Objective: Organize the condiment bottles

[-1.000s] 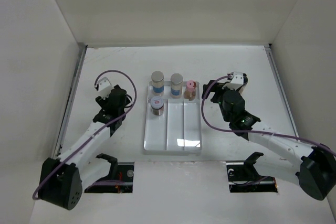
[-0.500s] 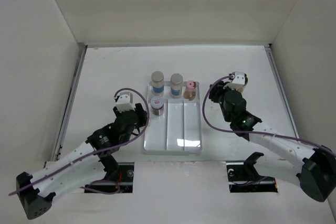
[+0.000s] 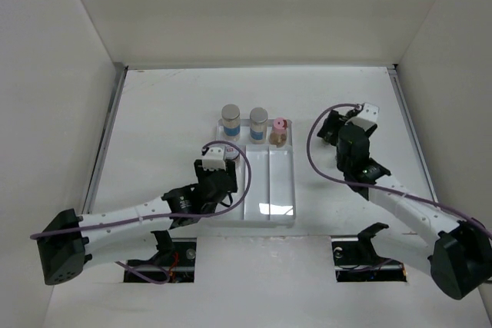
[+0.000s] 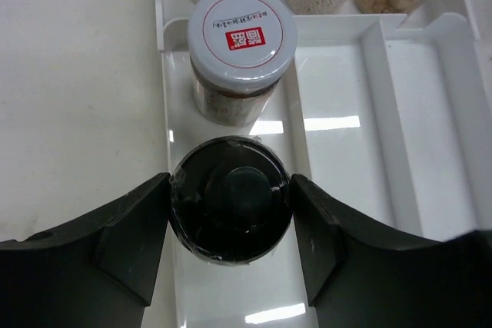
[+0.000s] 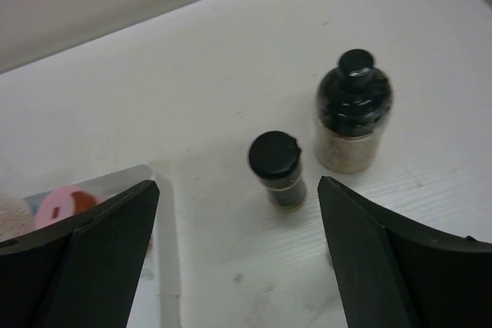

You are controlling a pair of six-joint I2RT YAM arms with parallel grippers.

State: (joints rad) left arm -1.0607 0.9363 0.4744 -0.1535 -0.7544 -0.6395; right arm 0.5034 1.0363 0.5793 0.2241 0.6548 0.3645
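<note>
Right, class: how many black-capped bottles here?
3. The left gripper holds one black-capped bottle in the white tray's left compartment; a small bottle and a larger bottle stand on the table beside it. More may be hidden.

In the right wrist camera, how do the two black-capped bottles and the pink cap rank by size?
Largest: the dome-capped bottle.
Next: the short black-capped bottle.
Last: the pink cap, though it is partly hidden, so that place is unsure.

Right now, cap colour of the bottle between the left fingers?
Black cap on the bottle; clearest in the left wrist view.
</note>
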